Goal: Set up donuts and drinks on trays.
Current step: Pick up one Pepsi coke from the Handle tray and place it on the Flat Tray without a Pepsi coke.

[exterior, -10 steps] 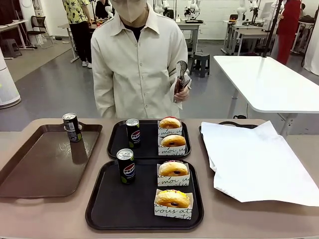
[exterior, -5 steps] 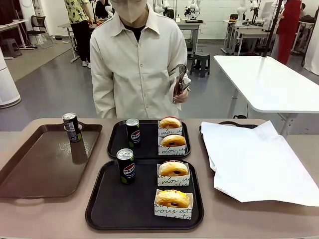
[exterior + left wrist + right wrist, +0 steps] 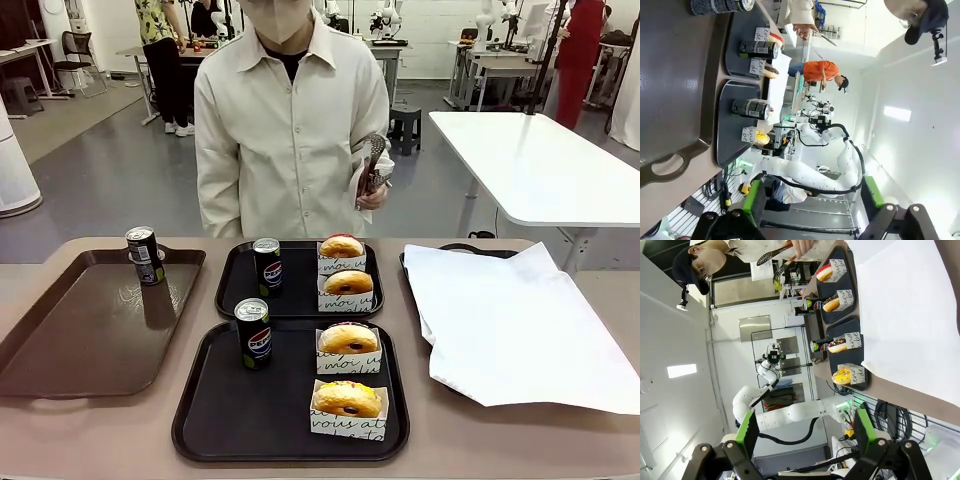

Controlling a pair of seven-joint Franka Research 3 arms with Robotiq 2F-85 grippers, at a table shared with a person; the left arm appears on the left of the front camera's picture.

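Note:
Two black trays lie in the middle of the table, a near tray (image 3: 240,410) and a far tray (image 3: 238,285). The near one carries a Pepsi can (image 3: 252,334) and two sleeved donuts (image 3: 347,398) (image 3: 348,338). On the far one stand a can (image 3: 267,267) and two more donuts (image 3: 348,283) (image 3: 342,246). My left gripper (image 3: 812,200) is open and holds nothing, well off the table's left side. My right gripper (image 3: 805,432) is also open and holds nothing, away from the trays, which show far off in its view.
A large brown tray (image 3: 70,340) at the left holds a third can (image 3: 145,255). A white paper sheet (image 3: 510,330) covers a tray at the right. The person stands at the far edge with tongs (image 3: 370,165) in one hand.
The person has shifted slightly to the right, and the hand with the tongs moved with them. Nothing on the table has moved.

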